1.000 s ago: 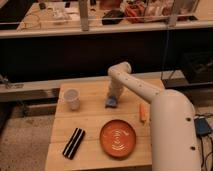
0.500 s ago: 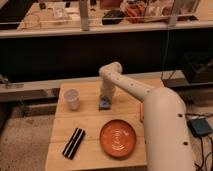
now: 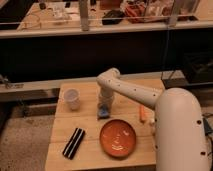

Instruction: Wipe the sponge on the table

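Observation:
The light wooden table fills the lower middle of the camera view. My white arm reaches from the lower right across it to the table's middle back. The gripper points down there, right over the small blue-grey sponge, which lies flat on the boards just beyond the orange plate. The gripper sits on top of the sponge and hides most of it.
A white cup stands at the table's back left. An orange plate lies at the front middle, a black striped block at the front left, and an orange stick beside my arm at the right. A long cluttered workbench runs behind.
The arm has moved a little left and towards the front of the table over the last second, carrying the gripper and the sponge along.

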Robot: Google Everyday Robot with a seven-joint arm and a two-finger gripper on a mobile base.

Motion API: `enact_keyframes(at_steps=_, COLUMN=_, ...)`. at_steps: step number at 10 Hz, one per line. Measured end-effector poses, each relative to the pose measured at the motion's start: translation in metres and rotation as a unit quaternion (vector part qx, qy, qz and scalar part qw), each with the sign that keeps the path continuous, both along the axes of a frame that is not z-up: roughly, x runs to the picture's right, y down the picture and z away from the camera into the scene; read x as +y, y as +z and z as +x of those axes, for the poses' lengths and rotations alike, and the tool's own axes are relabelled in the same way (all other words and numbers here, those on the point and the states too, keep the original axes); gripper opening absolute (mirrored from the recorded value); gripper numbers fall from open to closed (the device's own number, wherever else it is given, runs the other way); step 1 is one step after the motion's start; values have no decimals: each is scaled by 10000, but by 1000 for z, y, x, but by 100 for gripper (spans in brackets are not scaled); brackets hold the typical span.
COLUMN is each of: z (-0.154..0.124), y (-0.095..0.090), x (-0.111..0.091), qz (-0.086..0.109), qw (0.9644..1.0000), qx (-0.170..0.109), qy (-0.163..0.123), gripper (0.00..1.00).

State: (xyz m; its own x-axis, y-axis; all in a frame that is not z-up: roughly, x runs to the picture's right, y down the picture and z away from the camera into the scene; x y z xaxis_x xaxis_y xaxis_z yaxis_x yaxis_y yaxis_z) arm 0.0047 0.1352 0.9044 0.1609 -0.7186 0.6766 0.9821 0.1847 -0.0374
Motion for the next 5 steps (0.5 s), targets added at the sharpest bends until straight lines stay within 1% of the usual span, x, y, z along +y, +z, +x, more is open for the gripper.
enact_keyframes(at_steps=1, z=5, y=-3, x=8, qz=-23, qw=10000, qx=27, qy=24, gripper=38)
enact_keyframes(at_steps=3, z=27, y=-9, x=17, qz=-32, qw=9998, qx=160, qy=144, gripper=38)
enact_keyframes(at_steps=5, z=65, y=-18, x=21, qz=43, qw=9985, qx=413, qy=366, gripper=38)
